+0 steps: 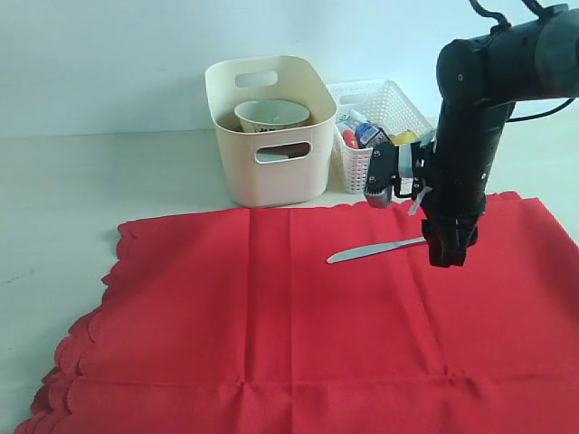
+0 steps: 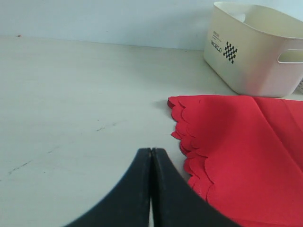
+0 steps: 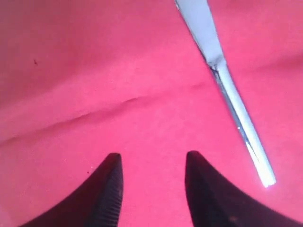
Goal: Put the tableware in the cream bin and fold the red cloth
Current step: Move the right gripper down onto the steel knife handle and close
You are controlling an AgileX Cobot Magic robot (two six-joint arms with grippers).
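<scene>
The red cloth lies spread flat across the table front. On it rests the silver knife, also seen in the right wrist view. My right gripper points down just above the cloth beside the knife's handle end, open and empty. The cream bin stands behind the cloth with the pale bowl inside it. My left gripper is shut, empty, over bare table beside the cloth's scalloped corner; it is outside the exterior view.
A white lattice basket holding toy foods and a carton stands right of the cream bin. Bare pale table stretches left of the cloth. The wall runs behind both containers.
</scene>
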